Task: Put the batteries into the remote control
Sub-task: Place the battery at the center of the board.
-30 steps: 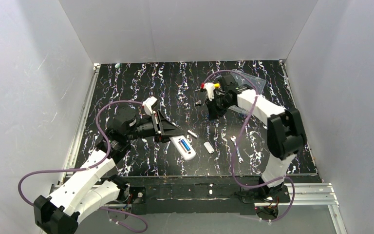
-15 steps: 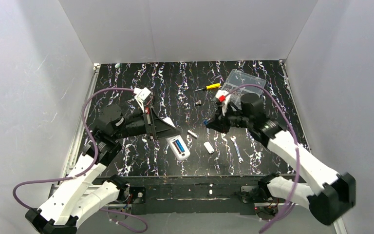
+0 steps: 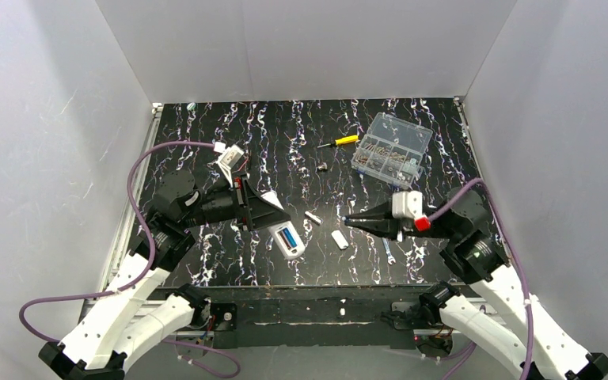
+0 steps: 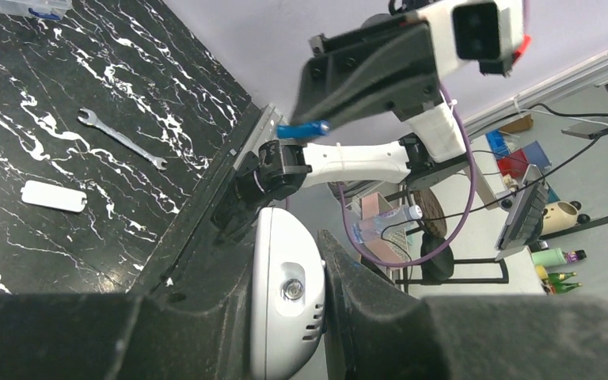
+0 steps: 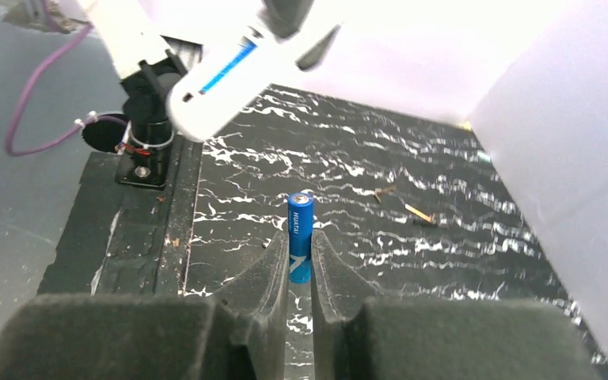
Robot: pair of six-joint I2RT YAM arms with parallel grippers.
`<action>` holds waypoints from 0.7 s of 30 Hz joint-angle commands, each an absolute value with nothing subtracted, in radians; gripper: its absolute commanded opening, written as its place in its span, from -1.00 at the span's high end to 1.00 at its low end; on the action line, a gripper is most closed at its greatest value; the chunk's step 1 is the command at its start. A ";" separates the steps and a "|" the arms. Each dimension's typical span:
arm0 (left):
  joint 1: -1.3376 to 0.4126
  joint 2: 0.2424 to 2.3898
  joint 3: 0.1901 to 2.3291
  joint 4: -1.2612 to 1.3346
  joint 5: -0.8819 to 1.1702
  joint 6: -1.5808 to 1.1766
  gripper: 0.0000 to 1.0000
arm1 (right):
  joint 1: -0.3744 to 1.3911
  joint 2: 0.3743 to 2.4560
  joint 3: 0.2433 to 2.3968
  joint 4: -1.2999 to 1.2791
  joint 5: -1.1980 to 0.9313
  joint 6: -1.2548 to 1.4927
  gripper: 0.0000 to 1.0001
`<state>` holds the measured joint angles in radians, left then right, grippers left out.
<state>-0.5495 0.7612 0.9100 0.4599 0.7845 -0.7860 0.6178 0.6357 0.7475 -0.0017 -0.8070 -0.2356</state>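
Right gripper (image 5: pixel 299 257) pinches the battery (image 5: pixel 300 222) by one end, left gripper (image 4: pixel 285 324) clamps the remote control (image 4: pixel 279 261); pressing in could pivot it loose.

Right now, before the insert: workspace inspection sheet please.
Surface: black marbled mat.
Job's things: remote control compartment open, seated battery inside; second battery not yet in.
Clutter: white cover, wrench, screwdriver, clear box.
Grippers: left gripper shut on remote control; right gripper shut on second battery.
Cables: purple cable looping off each arm.
Surroundings: white walls on three sides.
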 commanded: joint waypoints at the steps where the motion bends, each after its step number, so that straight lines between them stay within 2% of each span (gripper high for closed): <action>1: -0.548 0.743 0.947 0.514 0.793 -0.777 1.00 | 0.626 0.569 0.778 0.012 -0.981 -0.387 0.97; 11: -0.548 0.745 0.930 0.636 0.795 -0.859 1.00 | 0.627 0.537 0.813 0.002 -1.037 -0.383 0.97; 21: -0.547 0.792 0.915 1.046 0.818 -1.079 1.00 | 0.627 0.526 0.811 0.002 -1.004 -0.365 0.97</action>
